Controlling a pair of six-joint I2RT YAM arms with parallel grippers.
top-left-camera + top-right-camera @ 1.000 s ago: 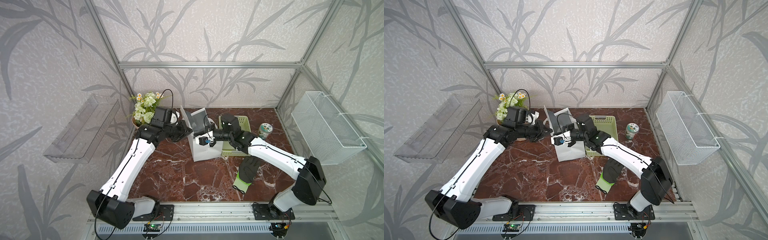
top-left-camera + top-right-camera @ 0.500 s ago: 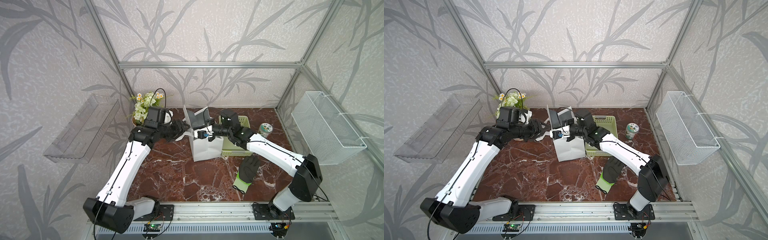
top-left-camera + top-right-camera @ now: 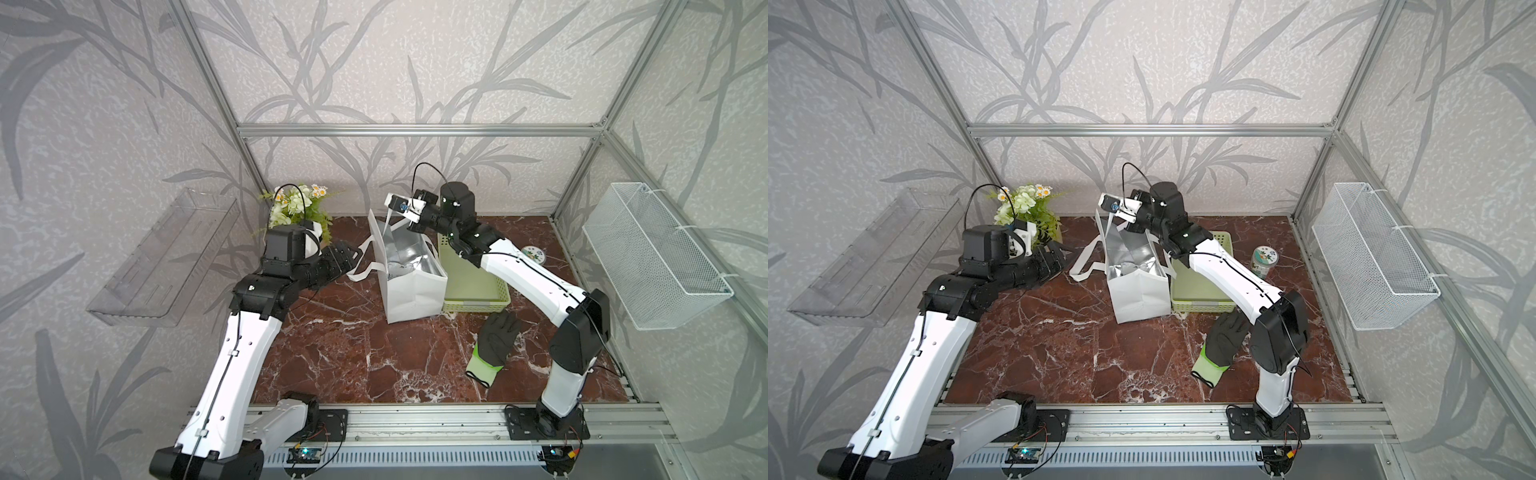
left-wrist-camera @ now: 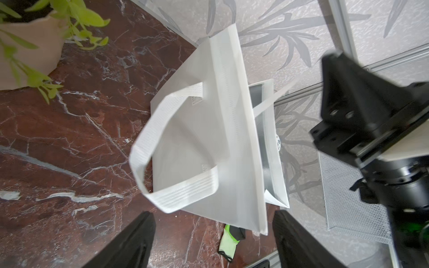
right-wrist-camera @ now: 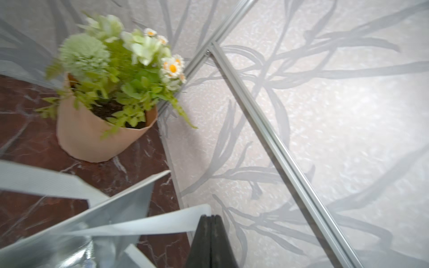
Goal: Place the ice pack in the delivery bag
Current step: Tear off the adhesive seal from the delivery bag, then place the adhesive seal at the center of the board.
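Observation:
The delivery bag (image 3: 413, 286) (image 3: 1139, 296) stands upright mid-table, its mouth open on crinkled silver lining. I cannot make out the ice pack in any view. My right gripper (image 3: 409, 226) (image 3: 1128, 226) (image 5: 210, 218) is raised over the bag's far rim, shut on a thin white strip from the bag's mouth, which it pulls taut. My left gripper (image 3: 349, 254) (image 3: 1059, 254) (image 4: 212, 214) is open just left of the bag. A handle strap (image 4: 176, 192) (image 3: 362, 272) hangs loose ahead of its jaws, untouched.
A green basket (image 3: 473, 286) (image 3: 1200, 300) touches the bag's right side. To its right stands a can (image 3: 532, 254) (image 3: 1264, 259), and a black and green glove (image 3: 494, 345) (image 3: 1223, 345) lies in front. A flower pot (image 3: 297, 208) (image 5: 92, 139) is back left. A wire basket (image 3: 652, 257) and a clear shelf (image 3: 162, 257) hang on the walls.
My left gripper has opened, let go of the left handle and drawn back a little. My right gripper has moved up and back, pulling a thin white strip from the bag's mouth.

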